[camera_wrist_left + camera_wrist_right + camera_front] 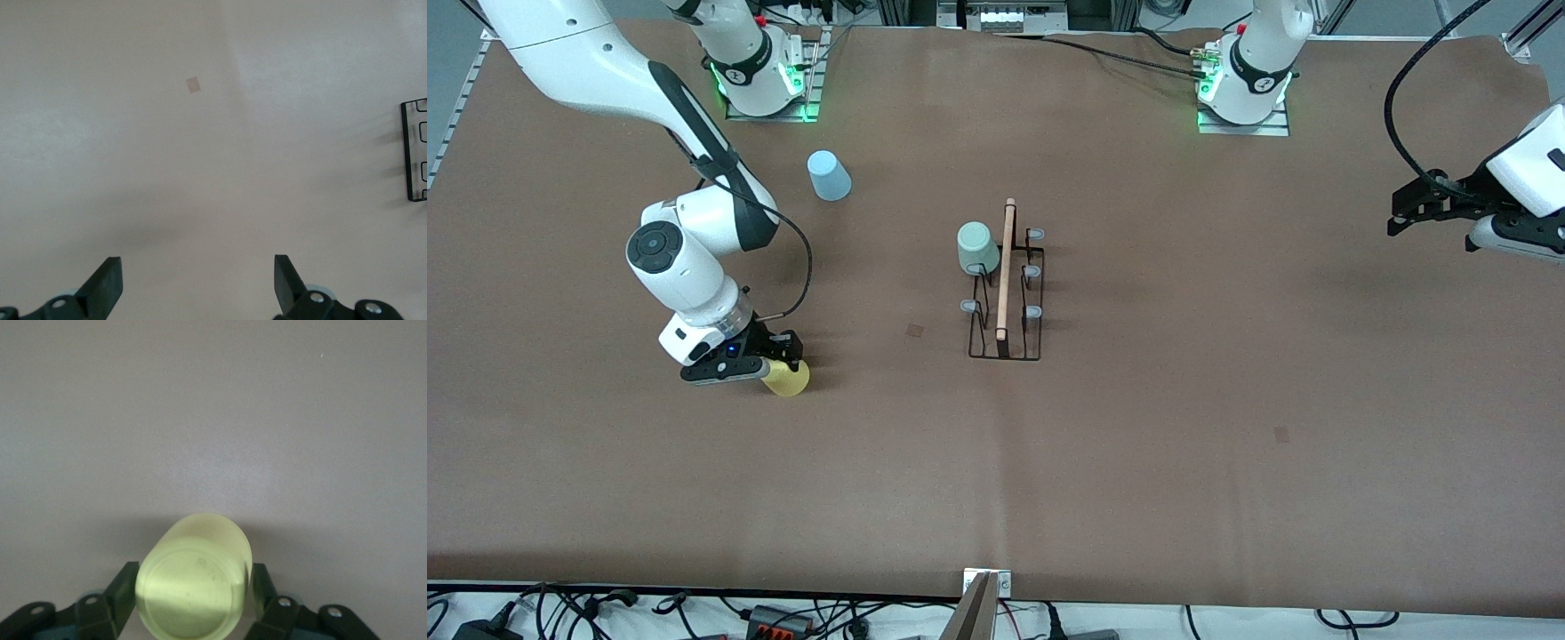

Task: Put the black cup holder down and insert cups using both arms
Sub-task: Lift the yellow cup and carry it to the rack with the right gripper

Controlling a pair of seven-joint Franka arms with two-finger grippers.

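The black cup holder stands mid-table, its wooden rod on top. A pale mint cup sits tilted on one of its pegs, on the side toward the right arm's end. Toward that end of the table, my right gripper is low at the surface and closing on the yellow cup. In the right wrist view its fingers stand on both sides of the yellow cup. My left gripper hangs open and empty over the left arm's end of the table. Its wrist view shows a corner of the holder.
A light blue cup stands upside down near the right arm's base, farther from the front camera than the yellow one. Small tape marks dot the brown table cover. Bare tabletop lies between the holder and the front edge.
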